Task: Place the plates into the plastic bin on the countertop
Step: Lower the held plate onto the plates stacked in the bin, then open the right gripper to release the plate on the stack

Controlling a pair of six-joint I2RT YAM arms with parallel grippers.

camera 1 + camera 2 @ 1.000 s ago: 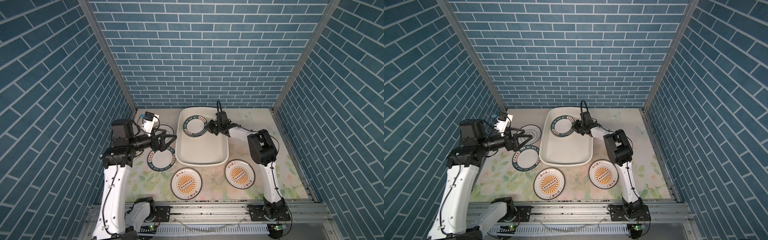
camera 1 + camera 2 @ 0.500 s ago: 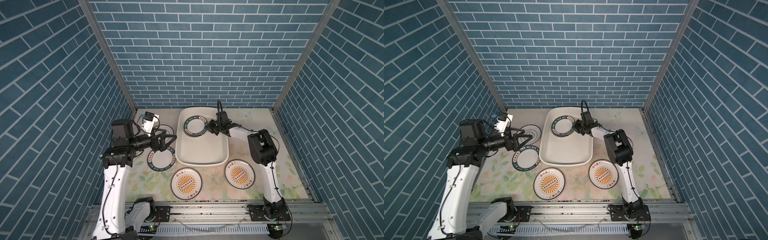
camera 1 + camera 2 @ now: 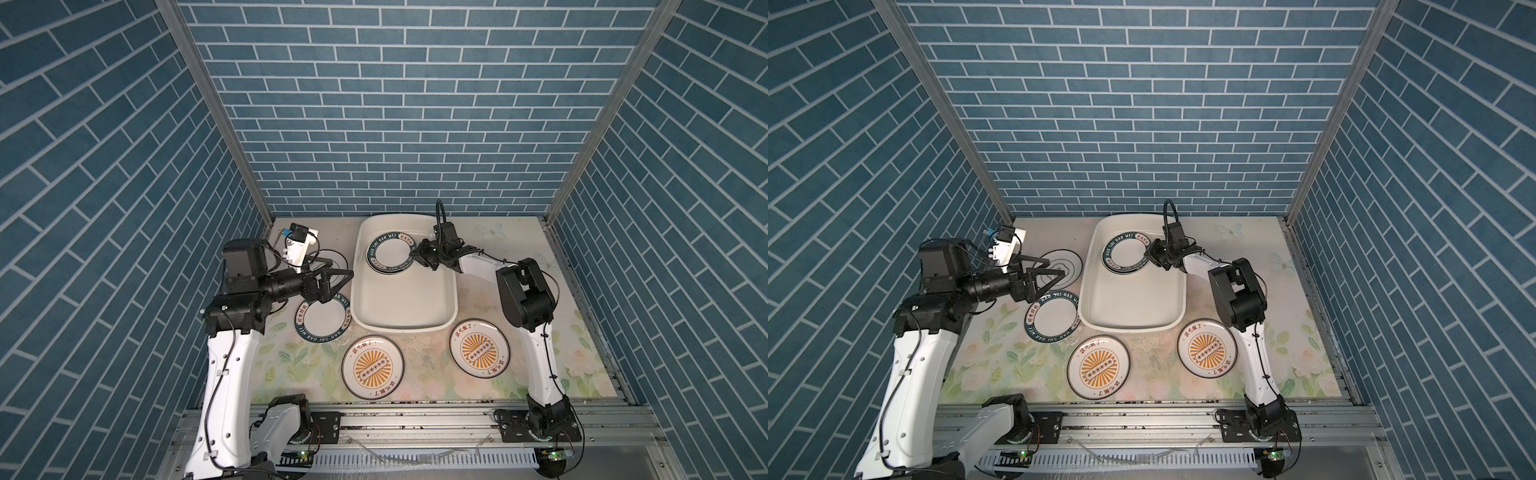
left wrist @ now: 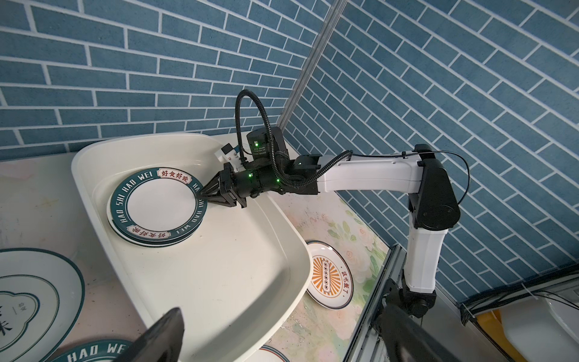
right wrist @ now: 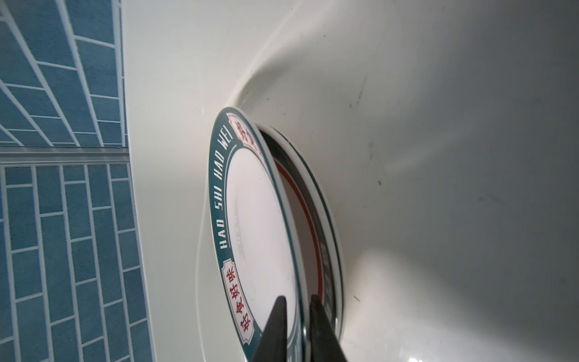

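Note:
In the plastic bin [image 3: 405, 329], at its far end, lies a stack of green-rimmed plates [image 3: 388, 253]. My right gripper [image 5: 297, 299] reaches into the bin. Its fingers pinch the top plate [image 5: 257, 219] by the rim, and that edge is raised off the plates below. My left gripper [image 3: 341, 269] hangs open and empty over the countertop [image 3: 432, 374], left of the bin. A black-ringed plate [image 3: 1061, 264] lies under it and another green-rimmed plate [image 3: 323, 318] lies nearer. Two orange sunburst plates [image 3: 373, 368] [image 3: 479, 354] lie in front of the bin.
Blue brick walls enclose the counter on three sides. The arms' metal rail [image 3: 415, 419] runs along the front edge. The near half of the bin's floor [image 3: 403, 299] is bare. The right arm's elbow [image 3: 523, 295] stands just right of the bin.

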